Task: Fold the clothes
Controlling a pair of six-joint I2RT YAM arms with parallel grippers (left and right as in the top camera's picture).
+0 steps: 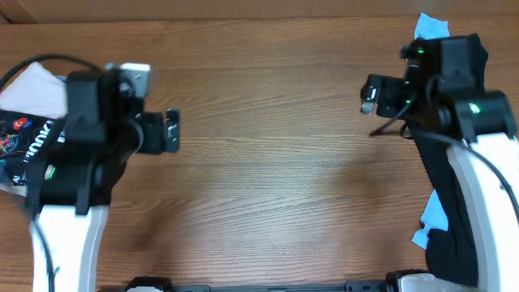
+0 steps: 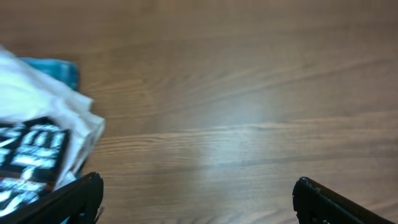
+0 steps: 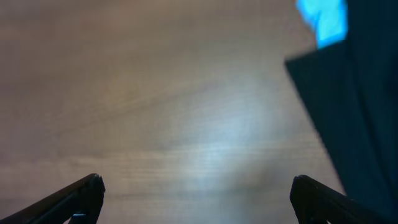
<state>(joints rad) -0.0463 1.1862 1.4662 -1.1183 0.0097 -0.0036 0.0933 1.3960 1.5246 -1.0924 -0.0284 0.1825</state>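
A brown wood-grain table (image 1: 268,186) fills every view and nothing of the room shows beyond it; the printed black shirt (image 1: 18,139) lies at the table's nine o'clock edge, folded and partly under the left arm, with the left gripper (image 1: 171,130) just past it toward three o'clock, jaws spread wide and holding nothing; in the left wrist view the shirt (image 2: 30,157) sits at eight o'clock, close to one finger (image 2: 81,194); a white garment (image 1: 36,88) lies under it; the right gripper (image 1: 369,96) hangs released over bare wood at two o'clock; a dark garment (image 1: 448,219) and blue cloth (image 1: 430,26) lie beneath the right arm.
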